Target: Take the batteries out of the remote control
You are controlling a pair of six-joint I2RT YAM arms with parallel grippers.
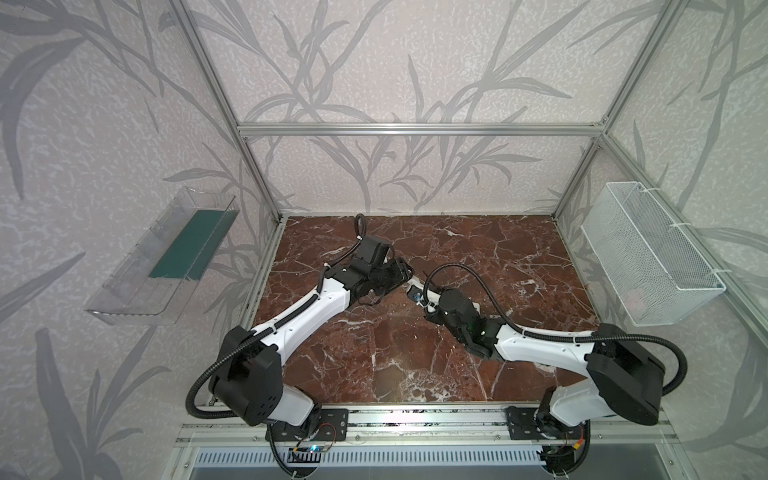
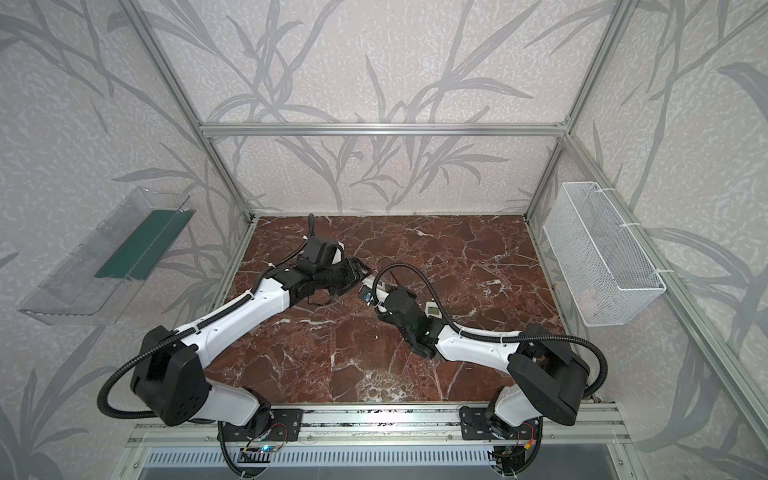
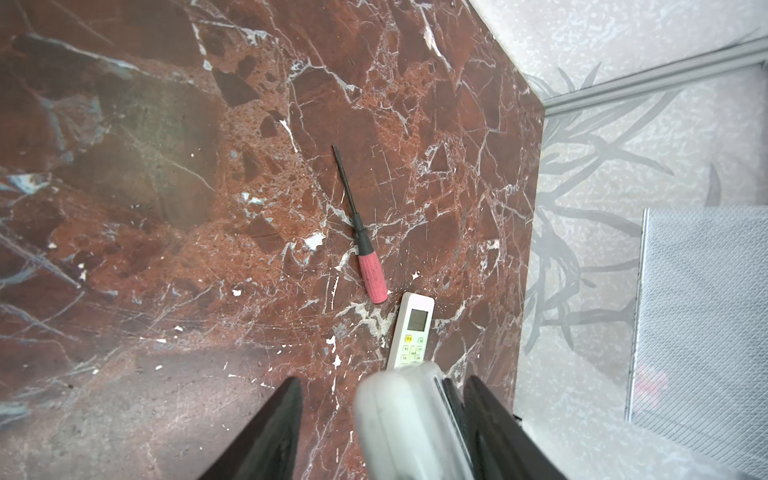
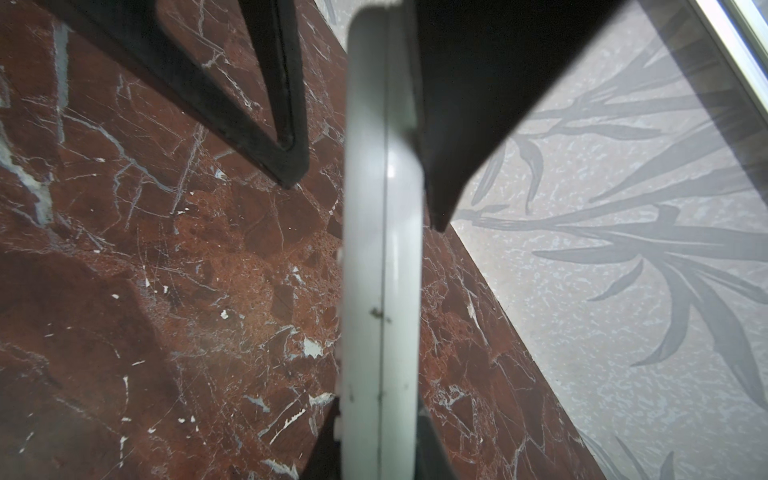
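- Clamping the remote control (image 4: 380, 249), the right end effector (image 4: 380, 428) holds it off the table (image 3: 166, 208), offering its free end.
- Left end effector (image 3: 383, 386) straddles that end, half open, 1 finger touching.
- Batteries unseen, probably inside.

My left arm (image 1: 303, 309) and right arm (image 1: 540, 345) stretch inward, tips meeting — left tool (image 3: 382, 380) part-open, right tool (image 4: 380, 453) clamped on the remote (image 4: 382, 270).
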